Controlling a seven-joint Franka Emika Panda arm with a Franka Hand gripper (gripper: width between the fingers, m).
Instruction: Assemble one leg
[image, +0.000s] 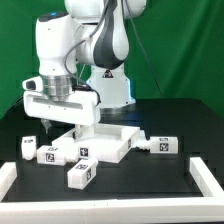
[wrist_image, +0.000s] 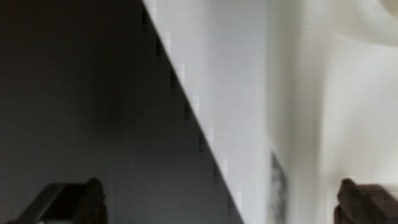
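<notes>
Several small white legs with square tags lie on the black table: two at the exterior view's left, one in front and one at the right. The big flat white panel lies between them. My gripper hangs just above the table at the panel's left corner, behind the two left legs. In the wrist view my gripper is open and empty, with the dark fingertips far apart. The panel's edge runs under the gap. No leg shows in the wrist view.
White raised border pieces stand at the table's front left and front right. The robot's base stands behind the panel. The table is black with a green backdrop.
</notes>
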